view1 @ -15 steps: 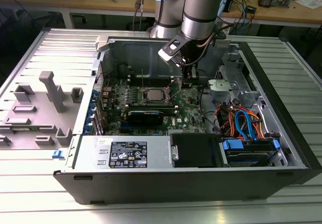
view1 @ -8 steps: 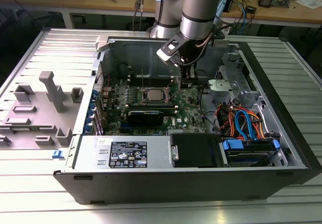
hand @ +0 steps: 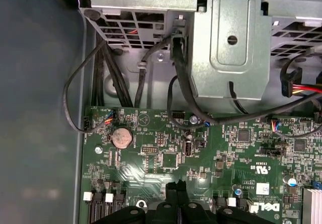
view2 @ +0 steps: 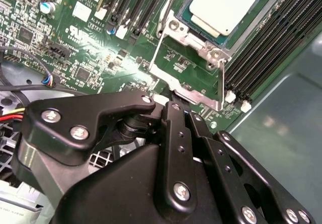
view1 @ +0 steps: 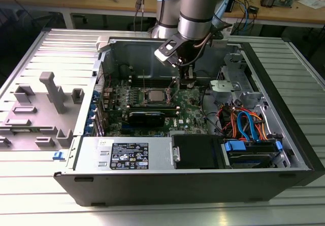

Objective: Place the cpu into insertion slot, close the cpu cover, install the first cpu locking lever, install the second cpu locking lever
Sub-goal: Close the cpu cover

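Note:
The cpu (view2: pixel 221 5), a flat silver square, lies in the insertion slot (view2: pixel 193 30) on the green board; in the exterior view the cpu (view1: pixel 155 95) sits mid-board. The cpu cover (view2: pixel 183 85), a thin silver frame, stands tilted up from its hinge, with green board showing through its window. A thin lever rod (view2: pixel 168 7) rises beside the slot. My gripper (view2: pixel 168 105) is shut, its tips right at the cover's free edge; I cannot tell whether they touch it. In the exterior view the gripper (view1: pixel 187 83) hangs just to the exterior view's right of the cpu. The gripper (hand: pixel 176 186) hovers above the board.
Long black memory slots (view2: pixel 266 48) flank the socket. A metal drive cage (hand: pixel 226 43) with black cables and a coin battery (hand: pixel 121 138) lie nearby. The case wall (view1: pixel 127 155) fronts the board. Grey fixtures (view1: pixel 51 94) stand at the exterior view's left.

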You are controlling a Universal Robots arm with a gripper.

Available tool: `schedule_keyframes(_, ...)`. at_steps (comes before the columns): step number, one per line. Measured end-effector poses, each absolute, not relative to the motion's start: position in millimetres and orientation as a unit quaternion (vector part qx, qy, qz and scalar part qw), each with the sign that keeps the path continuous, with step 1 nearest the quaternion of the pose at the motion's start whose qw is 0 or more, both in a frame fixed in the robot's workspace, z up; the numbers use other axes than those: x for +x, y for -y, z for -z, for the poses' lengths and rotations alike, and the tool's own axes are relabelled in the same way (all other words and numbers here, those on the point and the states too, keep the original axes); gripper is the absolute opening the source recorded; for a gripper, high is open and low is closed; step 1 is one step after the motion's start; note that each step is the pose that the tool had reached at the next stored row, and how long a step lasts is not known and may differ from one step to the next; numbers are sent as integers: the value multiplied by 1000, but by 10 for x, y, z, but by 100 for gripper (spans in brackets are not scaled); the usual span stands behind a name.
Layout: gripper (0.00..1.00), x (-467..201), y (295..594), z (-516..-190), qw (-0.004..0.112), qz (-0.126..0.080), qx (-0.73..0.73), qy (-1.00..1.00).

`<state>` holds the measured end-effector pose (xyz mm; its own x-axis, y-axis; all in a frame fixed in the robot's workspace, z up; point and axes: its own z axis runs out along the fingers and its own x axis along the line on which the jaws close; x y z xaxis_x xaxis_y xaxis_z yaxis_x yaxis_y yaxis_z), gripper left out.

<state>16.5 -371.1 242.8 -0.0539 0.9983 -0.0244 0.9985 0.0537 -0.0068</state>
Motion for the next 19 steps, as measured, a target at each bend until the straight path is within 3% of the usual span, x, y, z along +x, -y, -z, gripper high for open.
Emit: schedule_keyframes(19, 11, -67, 3711, -2428, 7, 11, 688, -726)
